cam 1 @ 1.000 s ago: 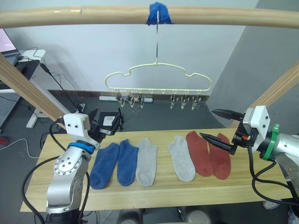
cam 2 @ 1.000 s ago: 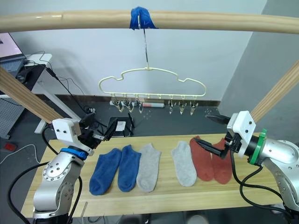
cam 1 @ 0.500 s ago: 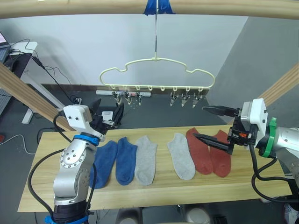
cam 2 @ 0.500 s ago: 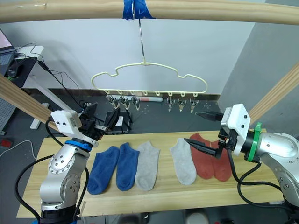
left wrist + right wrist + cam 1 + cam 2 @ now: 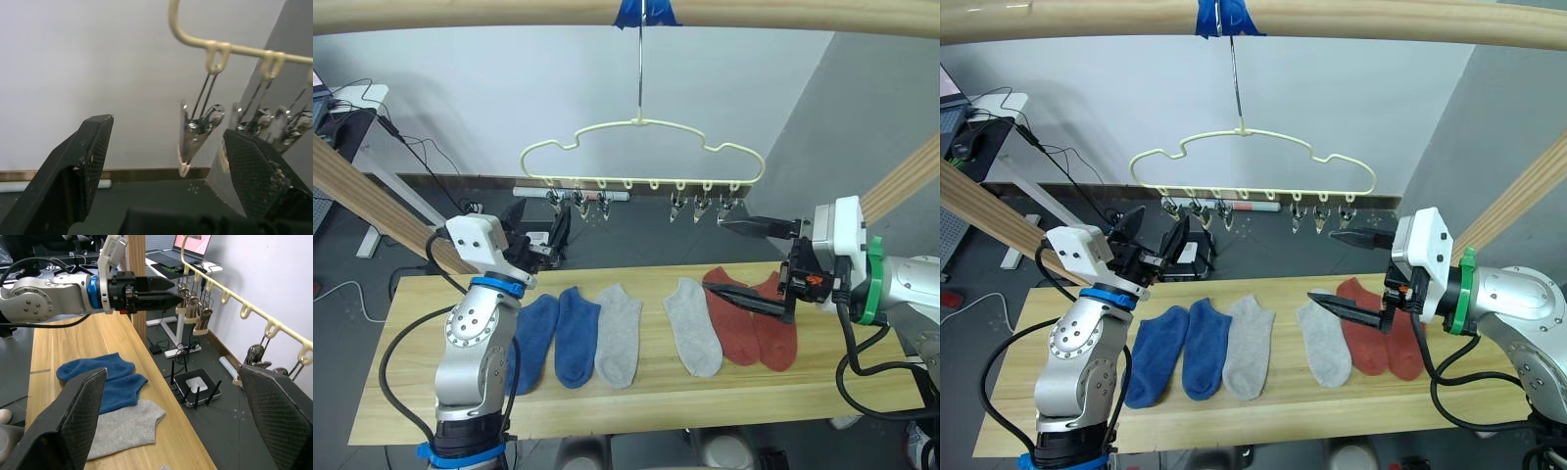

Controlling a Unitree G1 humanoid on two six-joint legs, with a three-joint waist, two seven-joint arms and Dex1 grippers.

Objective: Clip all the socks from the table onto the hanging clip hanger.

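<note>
My left claw (image 5: 540, 235) hangs above the worktop's (image 5: 636, 397) far left edge, fingers spread wide, holding nothing, aimed toward the leftmost clips of the clip hanger (image 5: 641, 152). Six socks lie flat in a row on the worktop: two blue socks (image 5: 556, 335), two grey socks (image 5: 656, 327), two red socks (image 5: 751, 318). My right claw (image 5: 747, 262) hovers over the red pair, fingers spread, empty, one finger up near the rightmost clips.
</note>
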